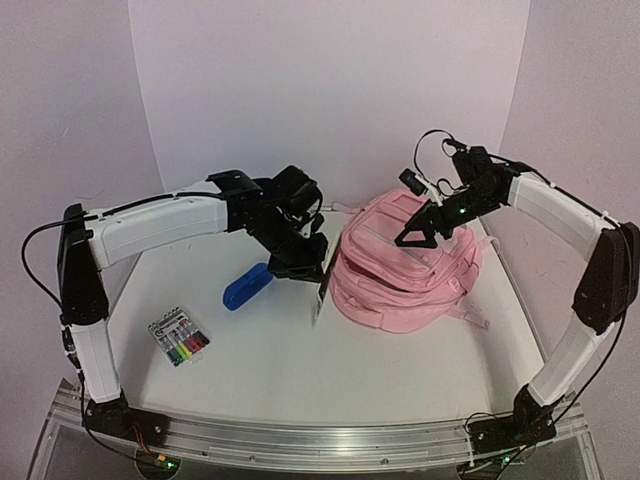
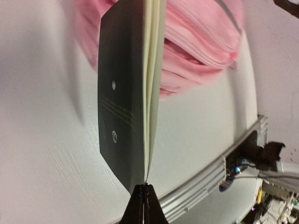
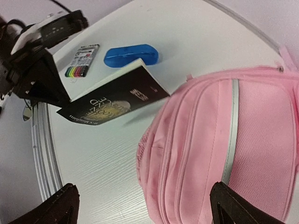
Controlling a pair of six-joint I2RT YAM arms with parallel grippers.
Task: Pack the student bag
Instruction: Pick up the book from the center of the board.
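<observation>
Student bag (image 1: 400, 270): lying flat on the white table (image 1: 260, 370), right of centre, with its pocketed front facing up.
Bag axis: running on a slant in the top view, from the near-left end towards the far-right end; a pink strap is trailing off its near-right edge.
Bag top end: which end is pointing where, I cannot tell.
Left tool (image 2: 143, 196): pressing together on the edge of a dark-covered book (image 2: 124, 93).
Book: hanging edge-on just left of the bag, pale pages showing; whether its low corner is touching the table cannot be told.
Right tool (image 1: 428, 230): hovering over the far part of the bag, its fingers (image 3: 56, 207) spreading wide and gripping nothing.
Blue case (image 1: 246, 287): lying on the table left of the book.
Marker pack (image 1: 179, 336): sitting nearer the left arm's base, apart from the case.
</observation>
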